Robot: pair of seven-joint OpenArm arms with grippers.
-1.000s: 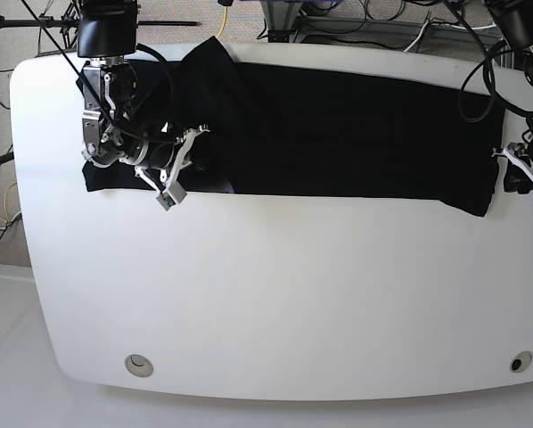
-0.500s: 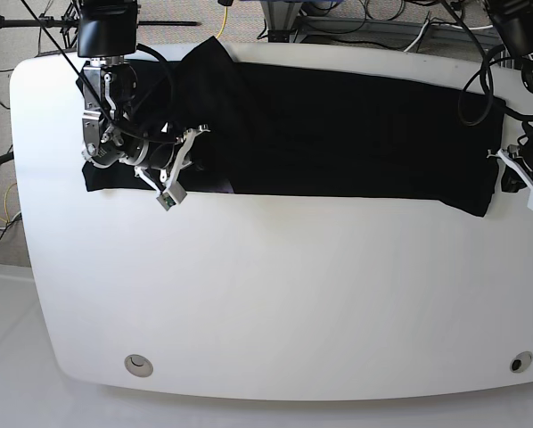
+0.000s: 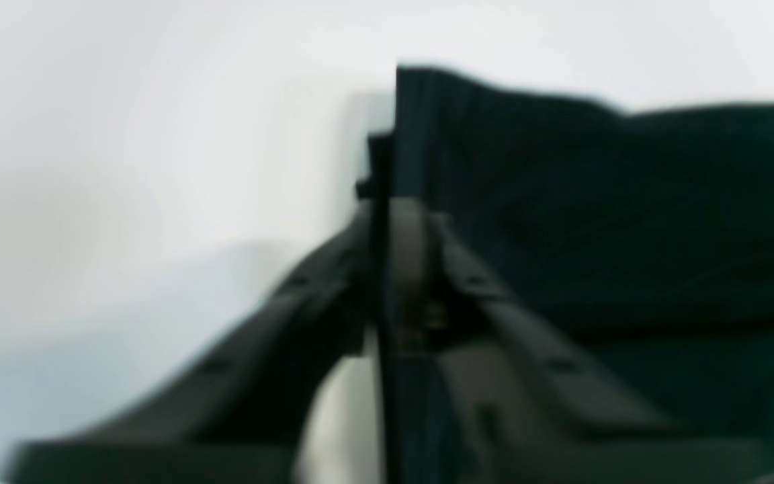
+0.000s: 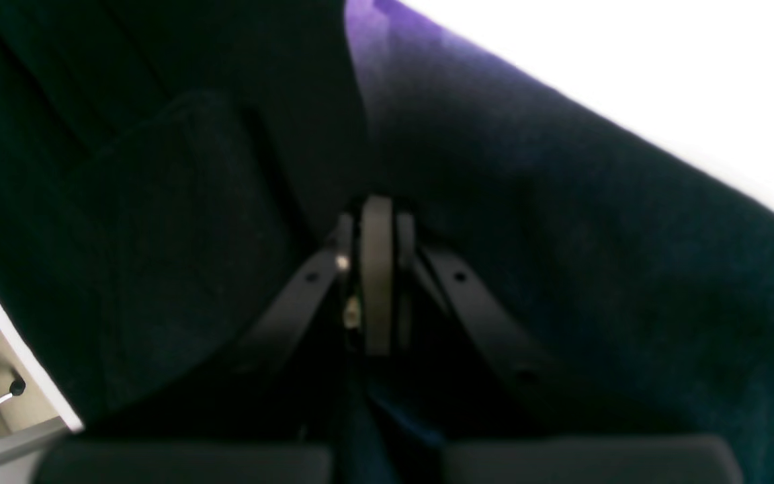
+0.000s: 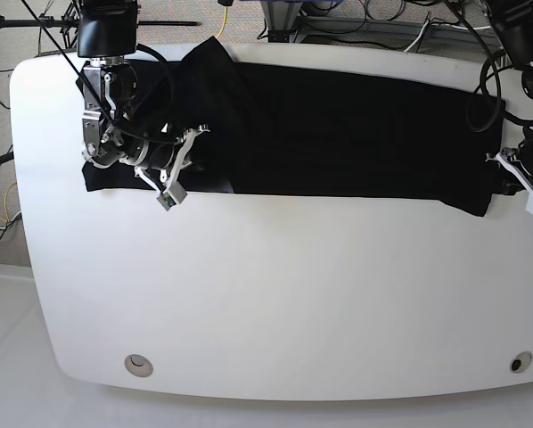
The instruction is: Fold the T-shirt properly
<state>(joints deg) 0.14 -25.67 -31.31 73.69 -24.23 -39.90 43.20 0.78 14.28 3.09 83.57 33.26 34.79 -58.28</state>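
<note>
Two ends to hold before the next fold

Two arms work one long black band: the T-shirt (image 5: 338, 134) lies folded lengthwise across the far half of the white worktop (image 5: 275, 294), one end bunched under the right arm, the other at the worktop's opposite edge beside the left arm.

For the step in hand, most likely bringing one end over toward the other, both ends should be gripped firmly and the cloth raised evenly, so the band does not twist or drag its lower layer out of line.

On the bunched end, the right gripper (image 4: 377, 269) has its fingers pressed fully together and buried in dark folds; a strip of purple print shows just beyond them. Whether cloth is actually pinched there cannot be told, so that grip wants checking before any lift.

At the other end, the left gripper (image 3: 394, 222) straddles the shirt's edge, cloth right at its fingers (image 3: 408, 255). That view is blurred, and whether they clamp it or stand slightly apart cannot be told.
</note>
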